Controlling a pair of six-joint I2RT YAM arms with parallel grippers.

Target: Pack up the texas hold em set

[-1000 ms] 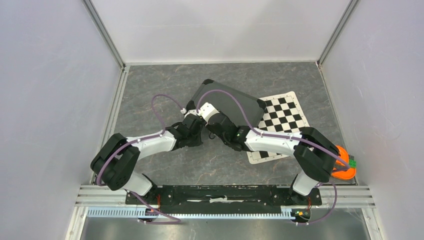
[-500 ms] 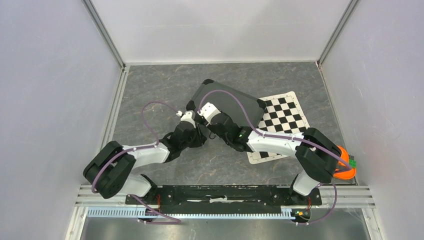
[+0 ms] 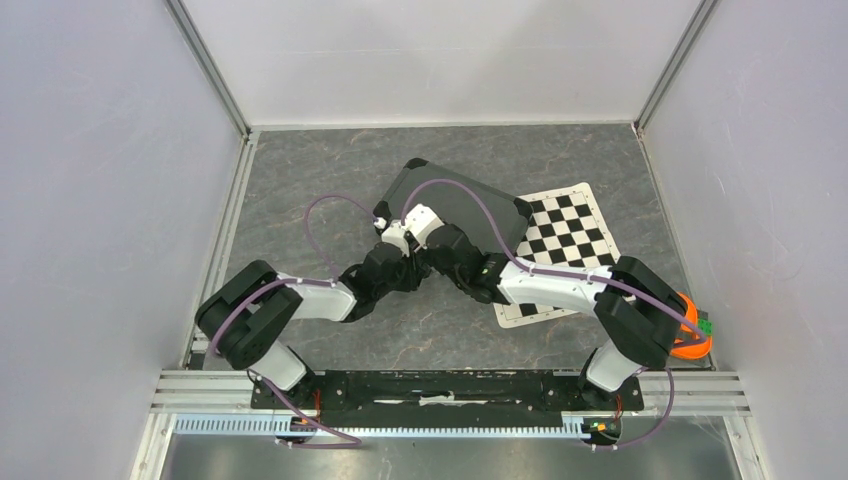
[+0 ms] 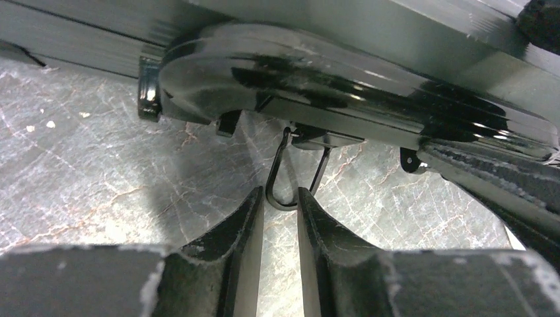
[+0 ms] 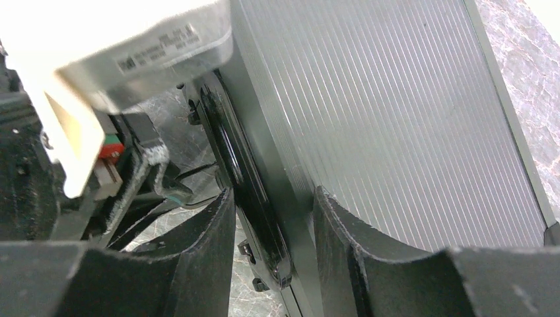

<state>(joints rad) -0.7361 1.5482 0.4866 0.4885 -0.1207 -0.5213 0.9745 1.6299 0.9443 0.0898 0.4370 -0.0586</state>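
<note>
Left wrist view, nearest first: the left gripper's [image 4: 280, 193] fingers stand slightly apart and hold nothing. The wire latch loop [image 4: 271, 178] hangs just past their tips, below the glossy handle [image 4: 330, 79] of the closed case [image 5: 396, 119]. Right wrist view: the right gripper [image 5: 274, 193] looks clamped across that handle and the case's front edge. The case lies on the table [image 4: 99, 172], one end over the checkered mat [image 3: 570, 235]. Two risks stand out. The thin loop could slip off the fingertips, or the crowded wrists could bump and shift the case.

1. The black rectangular case [image 3: 455, 200] lies closed and flat, turned at an angle.
2. Its lid [image 5: 396, 119] is finely ribbed.
3. A glossy black handle [image 4: 343, 82] runs along its near edge, with a thin wire latch loop [image 4: 272, 175] hanging beneath.
</note>
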